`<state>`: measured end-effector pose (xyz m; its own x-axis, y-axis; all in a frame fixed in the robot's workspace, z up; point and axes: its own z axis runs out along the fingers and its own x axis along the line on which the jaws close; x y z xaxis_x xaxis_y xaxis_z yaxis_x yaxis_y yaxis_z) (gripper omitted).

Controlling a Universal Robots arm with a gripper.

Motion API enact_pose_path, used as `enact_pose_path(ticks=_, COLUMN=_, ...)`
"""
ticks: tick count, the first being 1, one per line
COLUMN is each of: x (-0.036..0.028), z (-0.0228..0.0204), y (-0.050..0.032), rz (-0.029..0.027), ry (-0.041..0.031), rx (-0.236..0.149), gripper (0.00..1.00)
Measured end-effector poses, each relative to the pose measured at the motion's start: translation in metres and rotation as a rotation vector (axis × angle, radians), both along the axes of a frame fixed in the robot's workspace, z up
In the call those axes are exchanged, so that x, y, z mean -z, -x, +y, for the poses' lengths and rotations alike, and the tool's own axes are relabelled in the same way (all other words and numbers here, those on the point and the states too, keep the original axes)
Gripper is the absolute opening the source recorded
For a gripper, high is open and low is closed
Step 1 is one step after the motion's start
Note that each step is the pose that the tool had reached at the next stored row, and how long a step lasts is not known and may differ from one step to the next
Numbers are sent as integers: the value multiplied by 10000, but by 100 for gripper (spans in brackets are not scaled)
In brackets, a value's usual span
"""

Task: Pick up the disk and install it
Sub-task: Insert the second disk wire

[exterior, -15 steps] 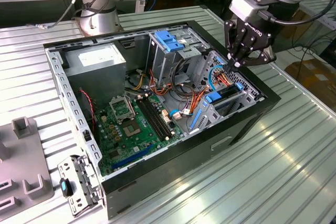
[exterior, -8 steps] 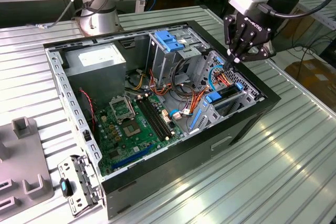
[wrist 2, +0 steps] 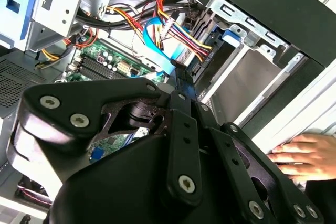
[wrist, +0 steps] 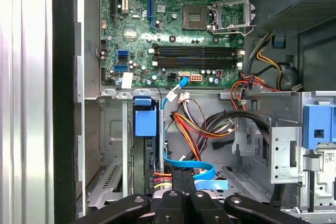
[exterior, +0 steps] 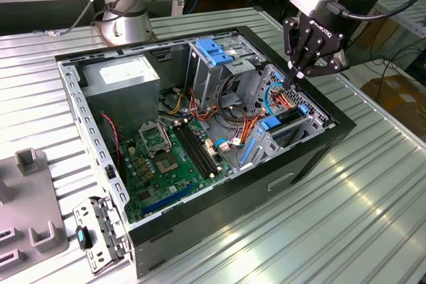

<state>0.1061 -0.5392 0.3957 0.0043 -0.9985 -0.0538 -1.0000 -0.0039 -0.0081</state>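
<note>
The disk (exterior: pixel 282 124) stands on edge in the drive bay (exterior: pixel 303 131) at the case's front corner, its blue carrier frame uppermost, seemingly seated. Just above it the gripper (exterior: pixel 293 79) hangs with jaws pressed together, pinching nothing, tips among the blue ribbon cable (wrist: pixel 195 167) and coloured wires (wrist: pixel 184 124). The tips could snag or unplug those leads. The open computer case (exterior: pixel 200 237), on the counter (exterior: pixel 346 217), also holds the motherboard (exterior: pixel 170 157). A hand (wrist 2: pixel 299 153) rests beside it, a pinch risk.

Matt black pincer (exterior: pixel 297 73), ribbed bare-metal table (exterior: pixel 373 184), glossy green circuit board (exterior: pixel 166 164), blue plastic tab (wrist: pixel 145 123).
</note>
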Motion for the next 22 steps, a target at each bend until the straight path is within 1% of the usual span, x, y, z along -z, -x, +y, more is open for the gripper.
enact_pose_path(ticks=1, x=0, z=0, y=0, rz=0, ry=2, rx=0, gripper=11)
enact_pose_path(ticks=2, x=2, z=1, y=0, rz=0, ry=2, rx=0, gripper=17)
enact_pose_path(ticks=3, x=2, z=2, y=0, rz=0, ry=3, rx=-1, gripper=17)
enact_pose_path(ticks=4, x=2, z=3, y=0, rz=0, ry=3, rx=-1, gripper=24)
enact_pose_path(ticks=9, x=13, z=25, y=-2, rz=0, ry=22, rx=0, gripper=25)
enact_pose_path(ticks=10, x=21, z=30, y=-4, rz=0, ry=42, rx=0, gripper=31)
enact_pose_path(ticks=11, x=39, z=36, y=-8, rz=0, ry=78, rx=-1, gripper=31)
enact_pose_path(ticks=12, x=53, z=39, y=-9, rz=0, ry=100, rx=0, gripper=31)
enact_pose_path(ticks=13, x=74, z=43, y=-12, rz=0, ry=143, rx=0, gripper=31)
enact_pose_path(ticks=14, x=82, z=46, y=-13, rz=0, ry=189, rx=0, gripper=31)
enact_pose_path(ticks=15, x=87, z=49, y=-14, rz=0, ry=264, rx=0, gripper=31)
enact_pose_path(ticks=16, x=96, z=53, y=-15, rz=0, ry=461, rx=0, gripper=31)
enact_pose_path(ticks=18, x=106, z=57, y=-16, rz=1, ry=661, rx=1, gripper=30)
enact_pose_path(ticks=19, x=111, z=58, y=-15, rz=0, ry=737, rx=3, gripper=30)
enact_pose_path(ticks=20, x=116, z=59, y=-15, rz=0, ry=794, rx=4, gripper=23)
enact_pose_path(ticks=22, x=128, z=60, y=-15, rz=0, ry=867, rx=4, gripper=23)
